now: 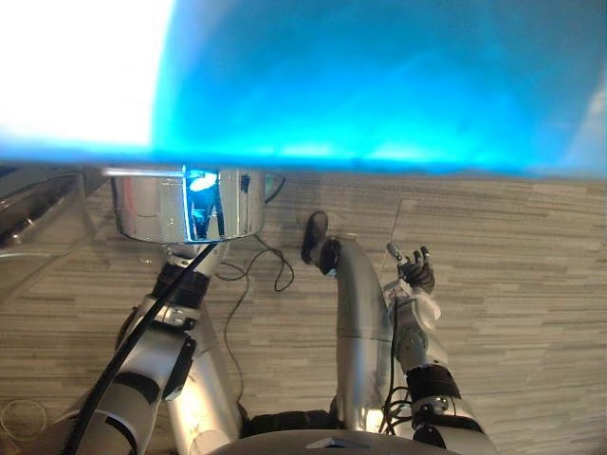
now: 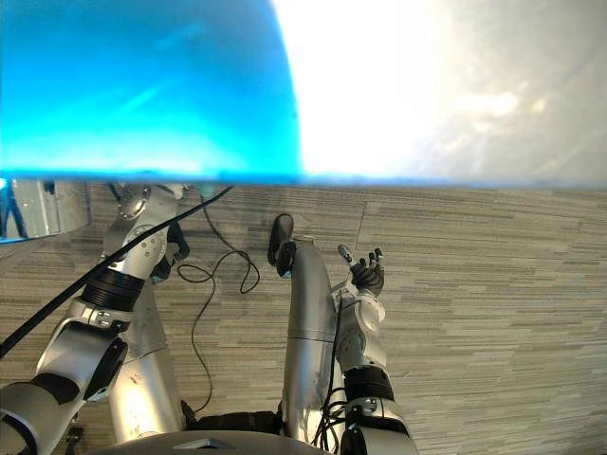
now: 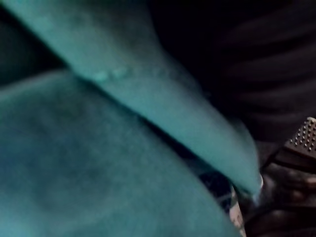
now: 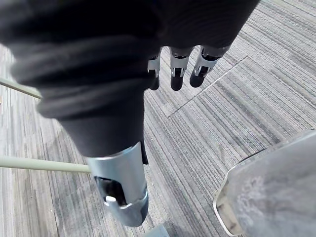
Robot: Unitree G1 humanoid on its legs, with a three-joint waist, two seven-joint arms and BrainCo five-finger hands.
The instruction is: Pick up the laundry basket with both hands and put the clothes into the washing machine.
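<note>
Low on the right, right hand: open, with the fingers loosely spread and nearly straight and the thumb apart. It holds nothing and touches nothing, and hangs above the grey striped floor.
Right wrist view: straight dark-tipped fingers point toward the floor. A pale, cloudy rounded corner of something lies past them. Two thin beige rods show beside the dark cover.
Left hand: I cannot tell whether it is open or closed. Its dark cover sits against teal-blue folds that look like cloth, pressed very close.
Left arm: runs up from the lower left, passes under the metal cylinder and is cut off at the blue shape's lower edge.
Blue shape: wide, blurred and very near the head, it spans the top of both eye views and has a straight lower edge. I cannot tell whether it is the laundry basket's wall or the clothes.
White patch: washed out, just beside the blue. What it is cannot be made out.
Perforated grey piece: small, cut off by the frame edge, unclear.
Metal cylinder: shiny, reflects blue and stands just below the blue edge, with a clear curved panel to its left. I cannot tell whether either belongs to the washing machine.
</note>
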